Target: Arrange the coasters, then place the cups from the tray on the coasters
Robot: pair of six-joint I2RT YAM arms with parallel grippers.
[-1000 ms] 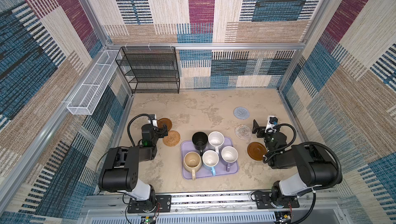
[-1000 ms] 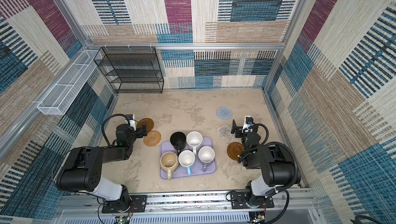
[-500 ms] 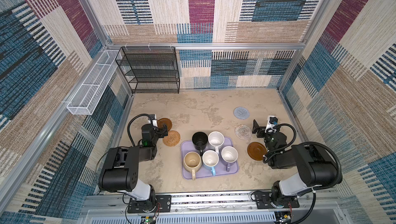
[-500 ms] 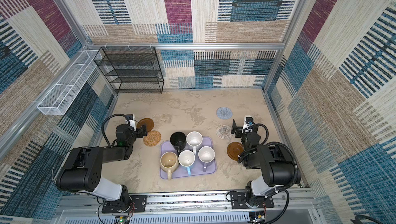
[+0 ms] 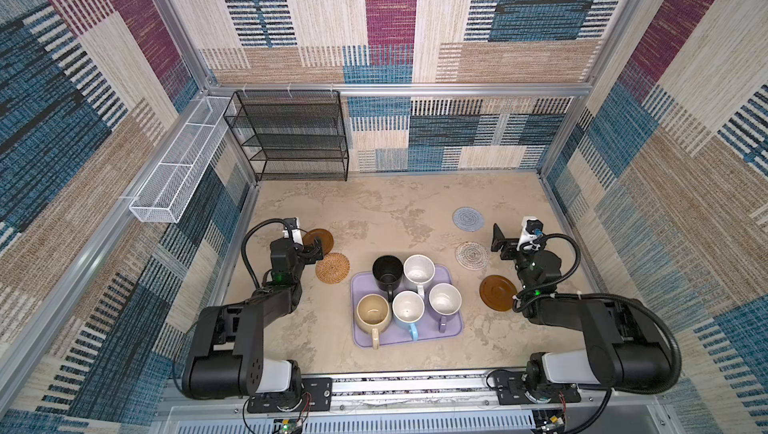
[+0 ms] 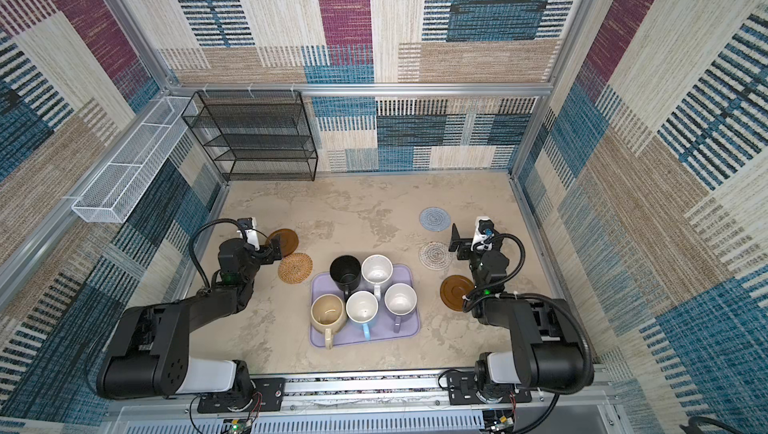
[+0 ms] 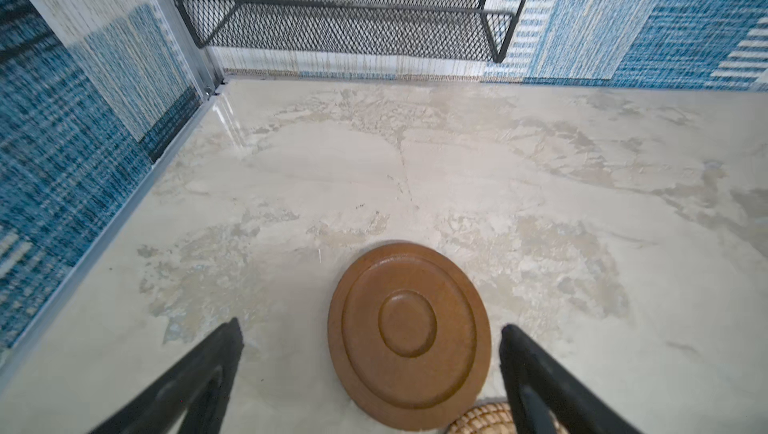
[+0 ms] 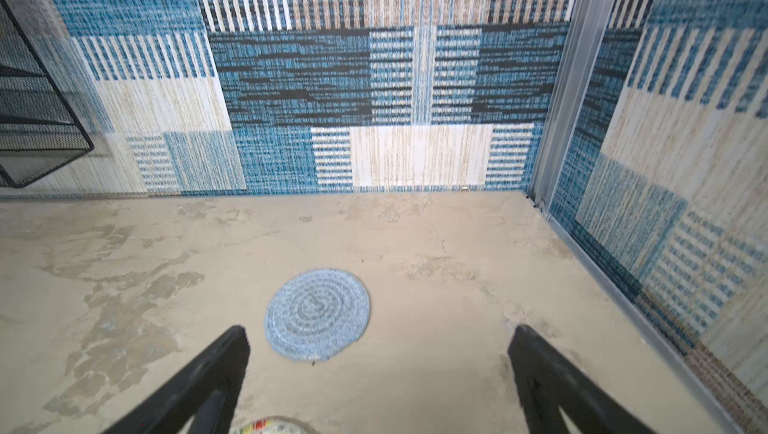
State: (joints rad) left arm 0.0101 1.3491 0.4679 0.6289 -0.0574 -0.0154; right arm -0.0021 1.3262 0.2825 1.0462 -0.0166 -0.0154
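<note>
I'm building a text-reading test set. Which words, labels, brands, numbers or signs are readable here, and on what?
No text is legible in any view.
Front rail: a strip of dark marks, too small to read.
White-grey coaster: red and yellow flecks, blurred; cannot tell whether they are print.
Cups, tray, brown coaster: no print shows.

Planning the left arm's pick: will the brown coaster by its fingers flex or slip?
Probably stiff: the brown coaster shows crisp moulded rings. Lying flat with a thin edge, it may slip from the fingers. Pushed, it could slide into the tan woven coaster beside it.
</note>
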